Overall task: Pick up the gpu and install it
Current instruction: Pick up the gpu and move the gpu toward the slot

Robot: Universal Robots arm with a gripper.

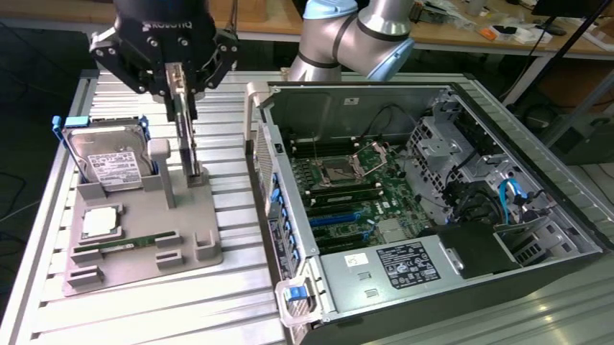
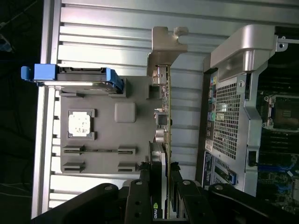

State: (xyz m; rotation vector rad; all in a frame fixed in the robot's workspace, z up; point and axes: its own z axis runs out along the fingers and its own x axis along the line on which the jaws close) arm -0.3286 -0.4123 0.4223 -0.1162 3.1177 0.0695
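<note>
gpu point(image 1: 189, 136) upright, long axis horizontal, in pincer point(image 1: 180, 97)

A robotics lab or test workshop: a grey-and-blue robot arm point(image 1: 357, 30) stands at a ribbed aluminium table point(image 1: 240, 291) that bears an opened computer case point(image 1: 384, 108), its motherboard point(image 1: 353, 208) bare, and a grey moulded fixture point(image 1: 192, 219) with loose computer parts slotted in, while wooden workbenches point(image 1: 267, 18) strewn with small gear run behind
</note>
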